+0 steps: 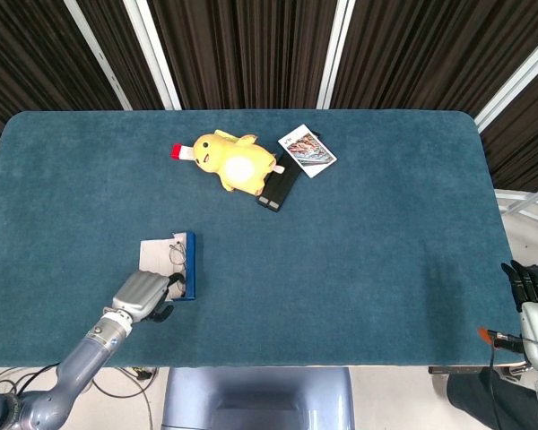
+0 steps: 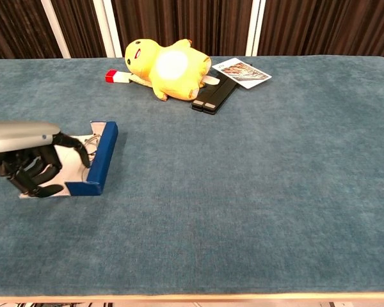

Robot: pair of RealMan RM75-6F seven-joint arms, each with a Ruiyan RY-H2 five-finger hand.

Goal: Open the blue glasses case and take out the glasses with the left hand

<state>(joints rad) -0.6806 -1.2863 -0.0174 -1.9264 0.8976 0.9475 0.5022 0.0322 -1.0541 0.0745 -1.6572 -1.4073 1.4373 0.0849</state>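
Near the table's (image 1: 359, 269) front left corner, the blue glasses case (image 1: 188, 265) lies open, its pale lining facing up and the glasses (image 1: 175, 252) resting inside. Over the case's near end hovers the robot's left hand (image 2: 32, 167), fingers curled down into the tray; whether they have closed on the frame I cannot tell. Thin wire glasses like these are probably light, springy and easily bent, so a gentle pinch at the bridge looks safest. At the front right edge the right hand (image 1: 531, 288) rests, apparently idle, its grasp unclear.
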